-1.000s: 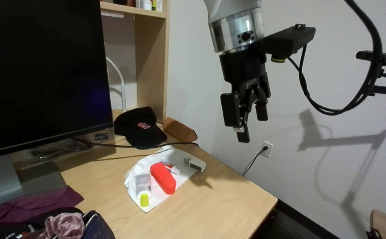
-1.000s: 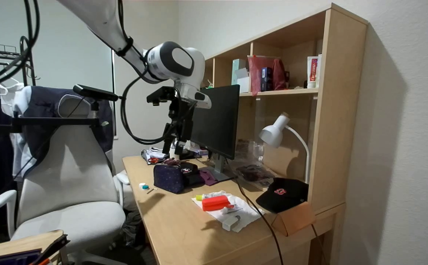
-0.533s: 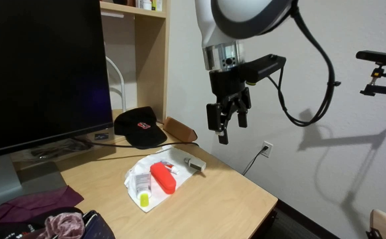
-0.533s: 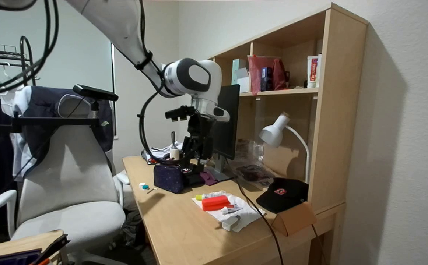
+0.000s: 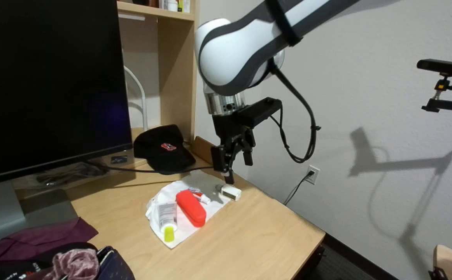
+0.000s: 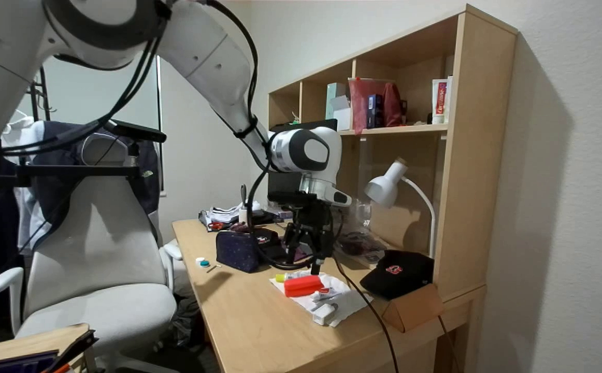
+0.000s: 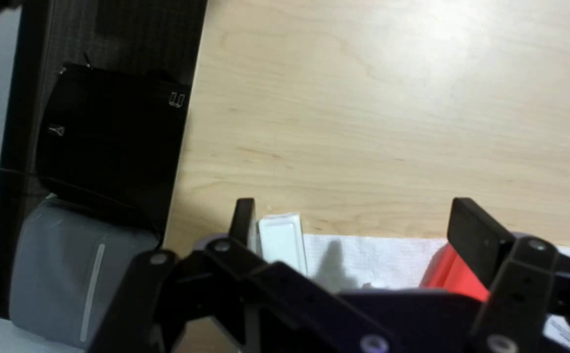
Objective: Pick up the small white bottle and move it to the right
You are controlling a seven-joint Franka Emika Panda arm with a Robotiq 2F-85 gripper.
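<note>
**The gripper [image 7: 353, 220] has sunk toward the cloth [image 5: 183, 229]; the bottle [image 7: 283, 242] sits off-centre beneath its gap**

Against half a second ago the arm [image 5: 230, 58] has come down and in, while the things on the cloth lie as they did. The bottle rests on its side at the cloth's edge, its flat end jutting past, over bare desk [image 5: 241, 241]. In both exterior views the gripper hangs above the cloth, apart from the bottle. Its fingers [image 7: 242, 220] are spread wide, with nothing held.

The relation that counts shows in the wrist view. There the fingers would close from side to side, while the bottle's long axis runs nearly up and down, so a squeeze should fall across its narrow width; little turn of the wrist seems needed. Centring looks less sure: the bottle shows just inside the finger at the left of that view, and the case [image 5: 191, 208] pokes in by the opposite one. Part of that offset may be slant of sight; I cannot tell how much.

I judge this to be the approach, with grasp, lift and carry to come. The next move probably calls for a shift toward the bottle's side, then straight down. Lowered from here, one finger might land on the bottle, the other on the case.
</note>
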